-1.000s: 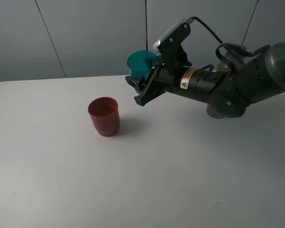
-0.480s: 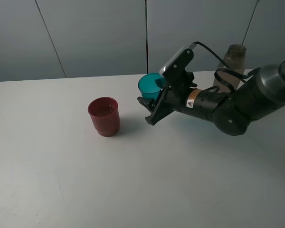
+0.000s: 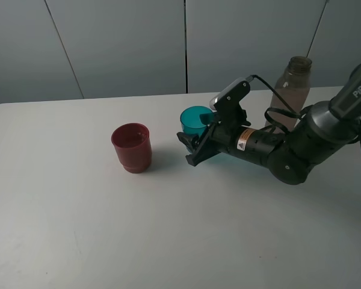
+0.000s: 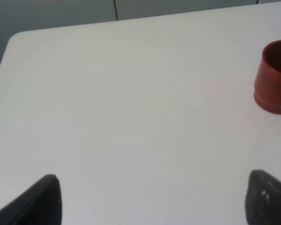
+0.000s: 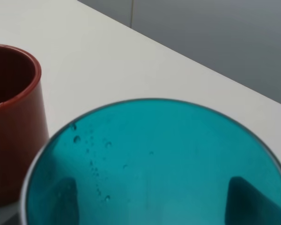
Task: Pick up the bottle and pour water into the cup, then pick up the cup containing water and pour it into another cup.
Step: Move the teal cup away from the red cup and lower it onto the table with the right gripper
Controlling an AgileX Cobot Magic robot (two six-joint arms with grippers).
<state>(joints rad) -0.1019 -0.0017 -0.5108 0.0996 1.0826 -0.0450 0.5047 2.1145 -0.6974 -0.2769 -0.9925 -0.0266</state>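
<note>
Teal cup [image 3: 196,119] held upright in the right gripper [image 3: 195,147], low over the table [image 3: 78,229] and to the right of the red cup [image 3: 132,147], near but apart. Over the last second brought down from a raised position behind the red cup to near table height and levelled out; droplets clinging to the inner wall in the right wrist view [image 5: 91,159], no standing water visible. Judged: pour into the red cup done, teal cup being set back down, task close to complete. Right gripper clenched on the teal cup, dark finger pads showing through the translucent wall [image 5: 241,197]. Bottle [image 3: 290,90] upright at the back right, behind the right arm, lower part covered by it, uncovered only as the arm dropped. Contact between cup base and table not determinable, base hidden by the gripper. Contents of the red cup not legible from any view. Left gripper [image 4: 152,201] cut off at the frame edge, tips spread wide, nothing between them, hanging over bare table well away from the red cup [image 4: 273,77].
</note>
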